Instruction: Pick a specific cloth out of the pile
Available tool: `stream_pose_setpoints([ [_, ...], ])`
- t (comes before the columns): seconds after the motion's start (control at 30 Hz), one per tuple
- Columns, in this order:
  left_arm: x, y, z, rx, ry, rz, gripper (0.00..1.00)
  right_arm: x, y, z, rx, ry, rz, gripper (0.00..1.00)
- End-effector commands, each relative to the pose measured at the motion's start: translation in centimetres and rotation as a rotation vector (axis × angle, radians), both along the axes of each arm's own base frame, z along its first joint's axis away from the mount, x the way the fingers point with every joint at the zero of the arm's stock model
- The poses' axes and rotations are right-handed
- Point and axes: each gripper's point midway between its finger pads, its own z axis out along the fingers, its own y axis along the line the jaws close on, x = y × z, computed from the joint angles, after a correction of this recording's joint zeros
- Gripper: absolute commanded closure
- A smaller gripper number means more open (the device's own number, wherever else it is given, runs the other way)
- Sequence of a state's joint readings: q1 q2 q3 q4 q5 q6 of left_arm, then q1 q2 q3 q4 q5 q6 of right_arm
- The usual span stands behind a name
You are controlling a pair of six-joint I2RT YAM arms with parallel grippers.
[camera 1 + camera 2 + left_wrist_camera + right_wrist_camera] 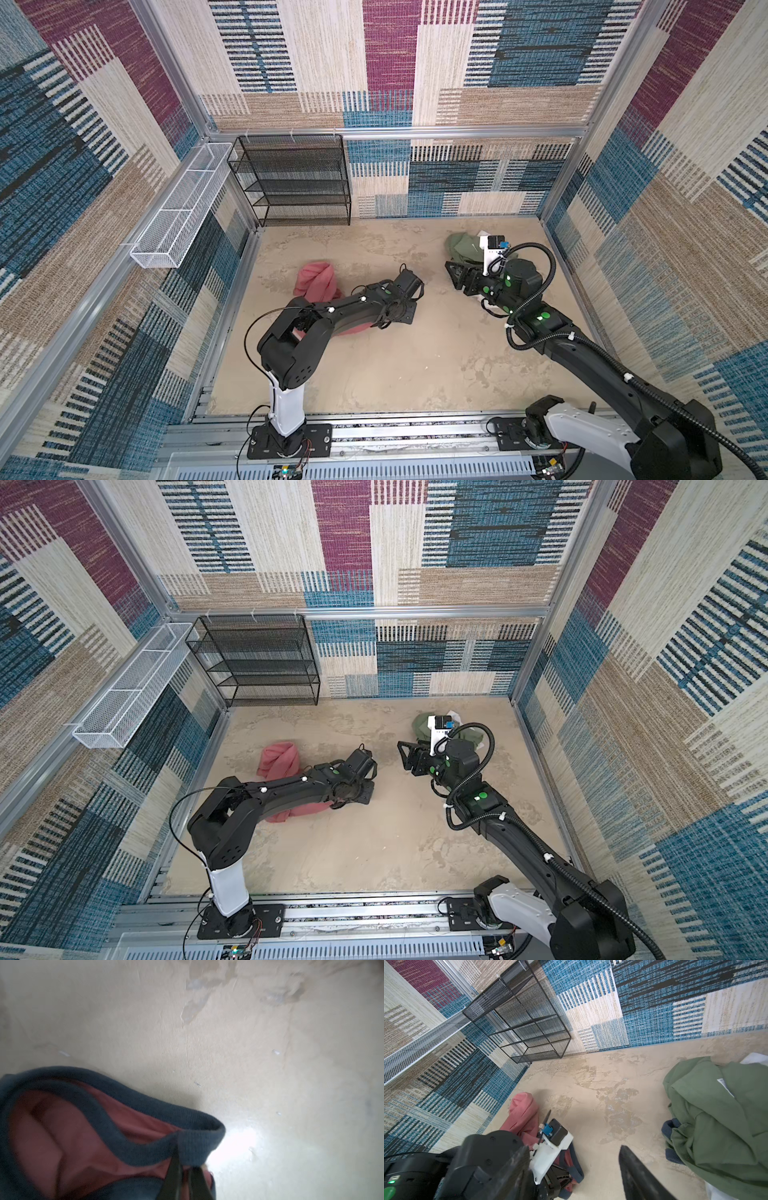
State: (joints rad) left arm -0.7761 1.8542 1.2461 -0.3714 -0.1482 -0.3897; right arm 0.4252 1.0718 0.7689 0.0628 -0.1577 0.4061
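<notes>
The cloth [316,280] [279,759], dusty red with grey-blue trim, lies crumpled on the beige floor left of centre, apart from the pile. Part of it runs under my left forearm. My left gripper [405,316] [186,1162] is shut on the cloth's trim [193,1142] at its right end, low over the floor. The pile [463,247] [716,1115] sits at the back right, an olive-green garment over a white one [455,717]. My right gripper [453,276] [574,1148] stands open just left of the pile with nothing between its fingers.
A black mesh shelf [297,178] stands against the back wall at the left. A white wire basket [183,208] hangs on the left wall. Patterned walls enclose the floor on three sides. A dark blue piece [670,1126] pokes out from under the green garment.
</notes>
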Motion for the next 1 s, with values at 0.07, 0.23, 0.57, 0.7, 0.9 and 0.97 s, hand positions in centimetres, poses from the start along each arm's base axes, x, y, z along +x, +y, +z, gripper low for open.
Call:
stream_pose_setpoints([
  [0.07, 0.5, 0.3, 4.7, -0.03, -0.088, -0.014, 1.0, 0.5, 0.4, 1.3, 0.012, -0.03, 0.013, 0.29],
  [0.23, 1.3, 0.9, 10.0, -0.057, -0.191, -0.021, 1.0, 1.1, 0.8, 2.0, 0.012, -0.037, 0.02, 0.29],
  [0.57, 3.2, 6.2, 17.0, -0.083, -0.313, 0.082, 1.0, 2.3, 1.7, 3.3, 0.013, -0.043, 0.042, 0.29],
  [0.7, 3.9, 8.6, 19.1, -0.12, -0.339, 0.131, 1.0, 3.0, 2.2, 3.8, 0.008, -0.046, 0.055, 0.29],
  [0.9, 4.5, 12.4, 21.5, -0.16, -0.376, 0.212, 1.0, 4.1, 3.3, 4.1, 0.014, -0.039, 0.086, 0.3],
  [0.97, 4.6, 13.8, 21.9, -0.157, -0.385, 0.241, 1.0, 4.4, 3.7, 4.2, 0.017, -0.037, 0.097, 0.29],
])
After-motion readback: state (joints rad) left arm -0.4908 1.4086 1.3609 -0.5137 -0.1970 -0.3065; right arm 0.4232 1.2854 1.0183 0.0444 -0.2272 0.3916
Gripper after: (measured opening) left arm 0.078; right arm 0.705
